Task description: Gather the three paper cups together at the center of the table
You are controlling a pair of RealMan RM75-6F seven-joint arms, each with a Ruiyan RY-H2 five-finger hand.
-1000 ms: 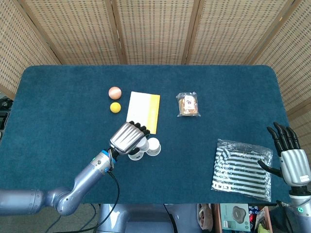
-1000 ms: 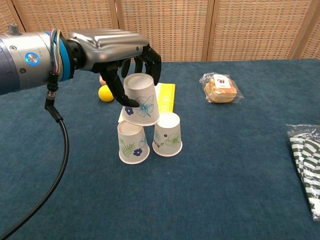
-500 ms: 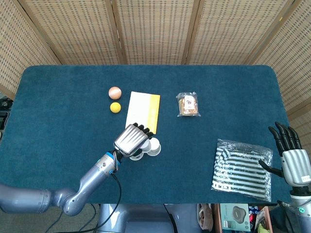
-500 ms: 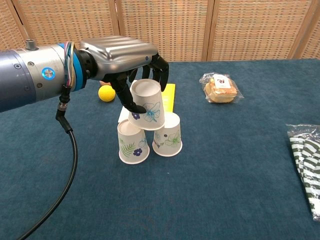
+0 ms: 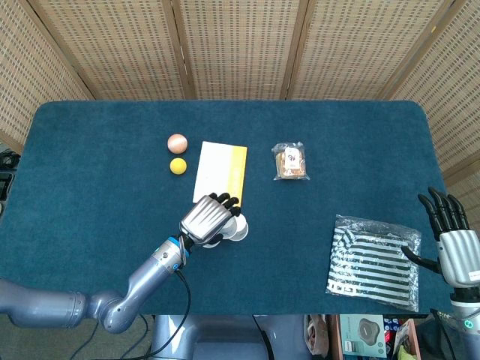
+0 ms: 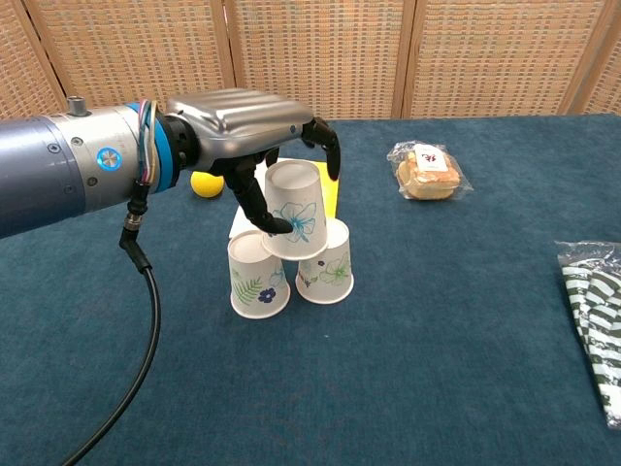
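Two upside-down paper cups stand side by side near the table's middle, one with leaf print (image 6: 258, 276) and one with green flowers (image 6: 330, 270). My left hand (image 6: 254, 131) grips a third cup with a blue flower (image 6: 296, 209), tilted, just above the gap between them; whether it touches them I cannot tell. In the head view my left hand (image 5: 206, 218) covers most of the cups, with one white cup (image 5: 238, 229) showing at its right. My right hand (image 5: 448, 244) is at the right table edge, fingers spread, holding nothing.
A yellow-and-white pad (image 5: 222, 172) lies just behind the cups. A yellow ball (image 5: 178, 166) and a peach ball (image 5: 177, 142) sit to its left. A wrapped snack (image 5: 289, 161) lies at centre right, and a striped bag (image 5: 373, 260) at the front right.
My left hand has carried the blue-flower cup rightward and down, from above the leaf-print cup to over the gap between the two standing cups. My right hand has shifted slightly right and back.
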